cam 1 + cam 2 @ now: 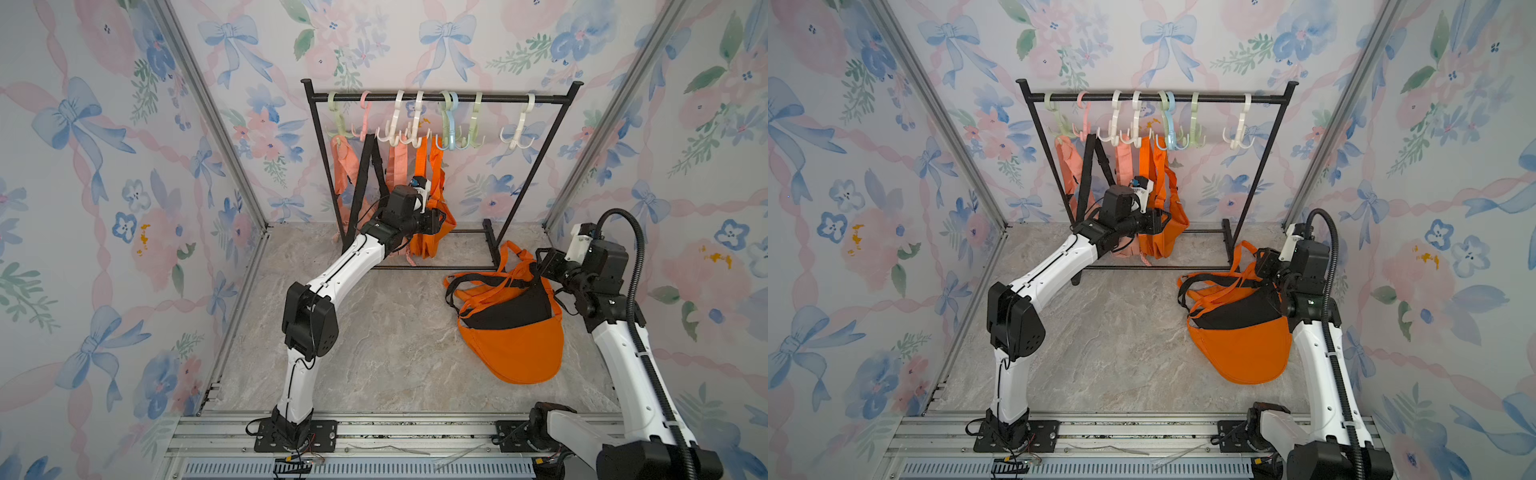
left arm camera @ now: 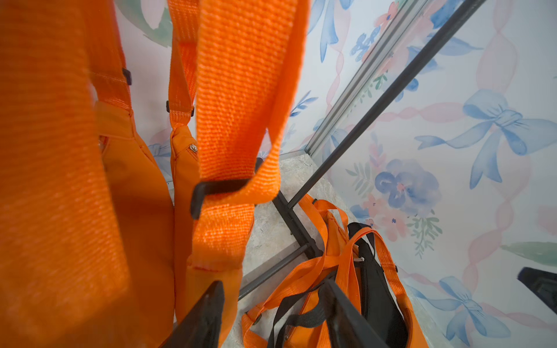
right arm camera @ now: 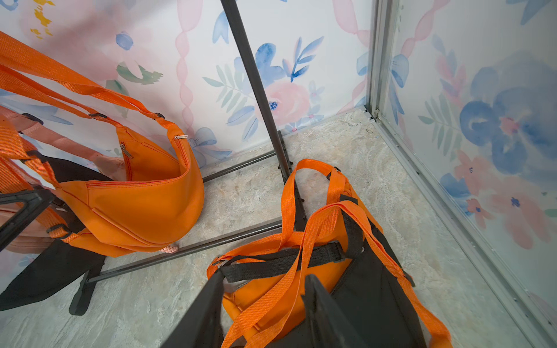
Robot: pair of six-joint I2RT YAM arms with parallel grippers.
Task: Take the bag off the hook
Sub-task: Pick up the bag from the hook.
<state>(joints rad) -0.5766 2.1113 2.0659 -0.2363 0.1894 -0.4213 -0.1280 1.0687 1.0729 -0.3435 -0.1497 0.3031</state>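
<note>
An orange bag [image 1: 428, 245] hangs by its orange straps from a hook [image 1: 417, 135] near the middle of the black rail [image 1: 498, 99]; which hook holds it I cannot tell. My left gripper [image 1: 441, 224] is at this bag's right side. In the left wrist view its jaws [image 2: 272, 286] stand apart beside the bag [image 2: 144, 211], with nothing between them. A second orange and black bag [image 1: 511, 332] lies on the floor at the right. My right gripper [image 3: 263, 280] hovers open over its loose orange straps [image 3: 289, 271].
A pink bag [image 1: 345, 166] and black straps [image 1: 365, 174] hang further left on the rail. Several bare hooks [image 1: 517, 133] hang to the right. The rack's black base bars [image 1: 436, 268] and leg [image 1: 490, 241] stand on the marble floor, close to the floral walls.
</note>
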